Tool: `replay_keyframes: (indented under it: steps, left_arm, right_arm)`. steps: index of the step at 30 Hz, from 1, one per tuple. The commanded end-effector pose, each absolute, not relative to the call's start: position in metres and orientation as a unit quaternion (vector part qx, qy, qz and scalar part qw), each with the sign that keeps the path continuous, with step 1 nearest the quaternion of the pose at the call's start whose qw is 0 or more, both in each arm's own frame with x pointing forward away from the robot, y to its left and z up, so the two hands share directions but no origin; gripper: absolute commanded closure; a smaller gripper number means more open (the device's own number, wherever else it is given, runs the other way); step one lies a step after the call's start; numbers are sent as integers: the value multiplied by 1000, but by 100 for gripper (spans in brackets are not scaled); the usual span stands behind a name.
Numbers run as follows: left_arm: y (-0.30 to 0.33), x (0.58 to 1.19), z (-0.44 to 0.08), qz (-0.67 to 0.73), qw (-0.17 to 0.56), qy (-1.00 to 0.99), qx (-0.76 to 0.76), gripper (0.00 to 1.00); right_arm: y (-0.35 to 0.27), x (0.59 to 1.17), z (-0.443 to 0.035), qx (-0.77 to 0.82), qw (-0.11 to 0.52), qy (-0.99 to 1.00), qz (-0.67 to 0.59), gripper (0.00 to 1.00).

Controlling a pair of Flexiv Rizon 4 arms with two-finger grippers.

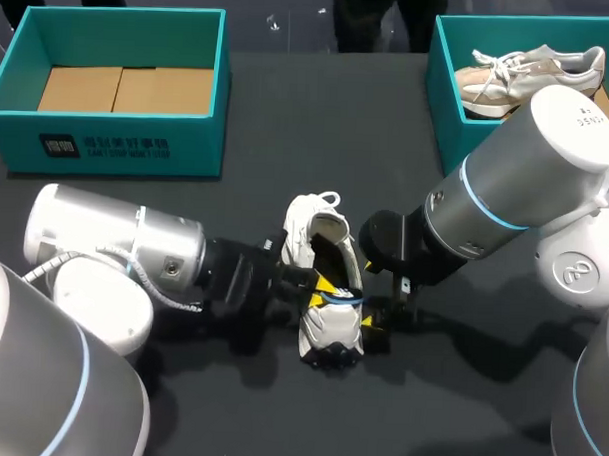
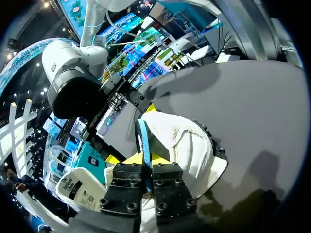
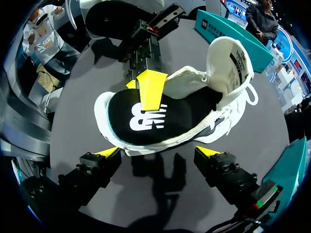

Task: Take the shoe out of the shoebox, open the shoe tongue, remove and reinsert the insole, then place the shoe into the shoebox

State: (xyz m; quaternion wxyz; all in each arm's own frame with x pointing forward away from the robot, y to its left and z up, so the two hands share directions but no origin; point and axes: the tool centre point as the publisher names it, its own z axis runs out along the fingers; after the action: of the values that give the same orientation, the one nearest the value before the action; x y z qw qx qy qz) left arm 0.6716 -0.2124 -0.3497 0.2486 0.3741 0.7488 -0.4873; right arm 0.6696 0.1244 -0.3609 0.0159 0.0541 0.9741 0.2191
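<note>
Insole [image 3: 146, 116], floppy and light, is sitting pinched edgewise in left gripper [image 2: 146, 162]; right gripper [image 3: 158, 151] is gaping astride shoe [image 1: 306, 233].

Dark counter [image 1: 318, 118]. Far right: teal box [image 1: 441, 113] holding a beige sneaker [image 1: 520, 75] with white laces.
</note>
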Motion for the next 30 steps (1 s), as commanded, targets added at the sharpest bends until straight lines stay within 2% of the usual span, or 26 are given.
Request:
replay_keyframes:
  steps: [1, 8, 18, 19, 20, 26, 30]
  left_arm:
    - [-221, 676, -361, -463, 272, 755, 376, 100]
    - [-217, 692, -369, -435, 298, 762, 377, 100]
    - [-214, 692, -364, -458, 289, 762, 354, 100]
    - [-214, 691, -362, -468, 284, 761, 349, 97]
    - [-214, 689, -359, -473, 283, 759, 346, 70]
    - [-215, 681, -343, -511, 265, 749, 329, 59]
    - [-219, 676, -336, -528, 242, 747, 323, 58]
  right_arm:
    - [125, 668, -362, 54, 17, 974, 219, 0]
    - [125, 668, -362, 54, 17, 974, 219, 0]
    - [125, 668, -362, 54, 17, 974, 219, 0]
    - [125, 668, -362, 54, 17, 974, 219, 0]
    - [125, 668, -362, 54, 17, 974, 219, 0]
    - [125, 668, -362, 54, 17, 974, 219, 0]
    - [125, 668, -362, 54, 17, 974, 219, 0]
